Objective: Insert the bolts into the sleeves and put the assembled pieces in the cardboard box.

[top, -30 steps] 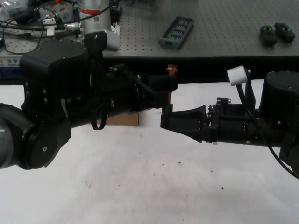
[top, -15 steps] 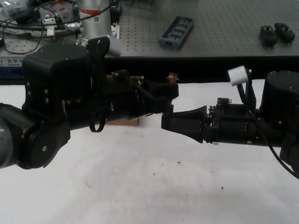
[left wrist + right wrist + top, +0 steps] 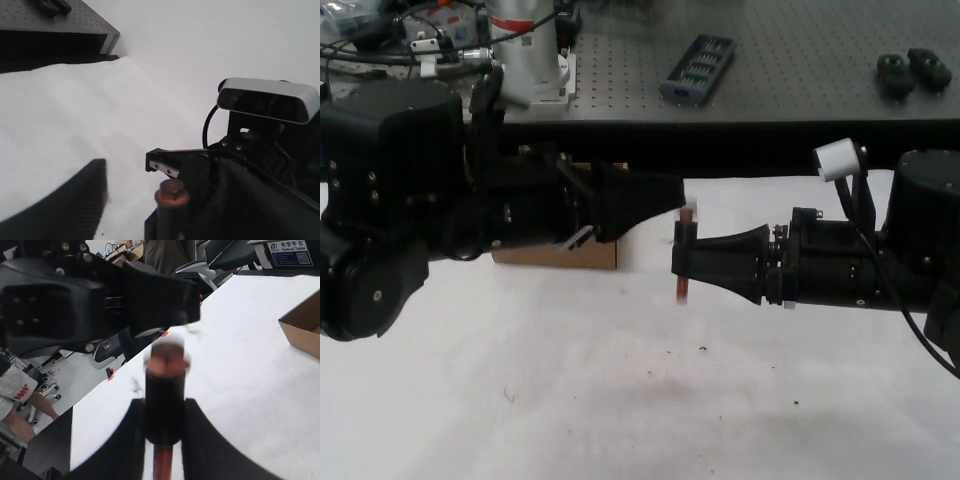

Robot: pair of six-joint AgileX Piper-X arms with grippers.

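The jaws of the right gripper [image 3: 682,258] are pinched on a black sleeve [image 3: 164,407], held upright above the worktop [image 3: 620,400]. A copper-coloured bolt [image 3: 167,357] is already seated in it: the head sits on top of the sleeve, and the shank shows again below the jaws. The jaws of the left gripper [image 3: 665,195] appear spread, judging by the left wrist view, where one finger [image 3: 65,200] stands well to the side. Nothing is held between them. That gripper is just beside the bolt head and a little above it, not touching it.

Assessment: the insertion looks complete for this piece, with bolt and sleeve carried as one unit by the right arm alone.

Outstanding: the assembled piece has not yet reached the cardboard box [image 3: 590,257], which sits on the worktop behind and below the left arm, apart from the held piece. I cannot see into the box, so I cannot say whether other pieces are already in it. No further loose bolts or sleeves can be made out.
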